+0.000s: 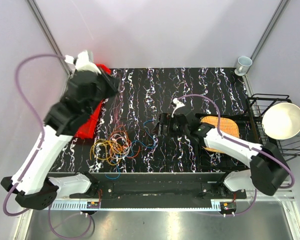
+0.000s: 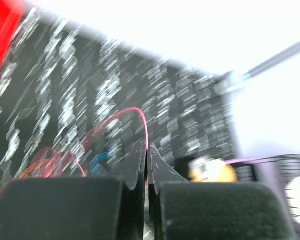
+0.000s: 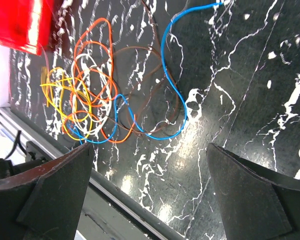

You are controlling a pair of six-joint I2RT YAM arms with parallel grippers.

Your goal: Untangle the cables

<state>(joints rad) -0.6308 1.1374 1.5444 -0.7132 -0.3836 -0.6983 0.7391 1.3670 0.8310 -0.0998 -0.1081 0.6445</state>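
The cables [image 1: 116,146] lie in a loose tangle of orange, yellow, white, brown and blue loops near the front left of the black marbled table [image 1: 200,85]. The right wrist view shows them at its upper left [image 3: 90,100], with a long blue cable [image 3: 166,75] trailing away. My left gripper [image 1: 111,85] is raised over the back left. In the blurred left wrist view it [image 2: 147,148] is shut on a thin red cable [image 2: 135,111] that arcs down to the left. My right gripper [image 1: 158,127] hangs wide open and empty above the table, right of the tangle [image 3: 150,150].
A red object [image 1: 89,122] lies at the left edge under my left arm. A black wire rack [image 1: 260,107] holding a white bowl [image 1: 282,120] stands at the right, with an orange woven item [image 1: 221,131] beside it. A cup [image 1: 243,64] is at the back right.
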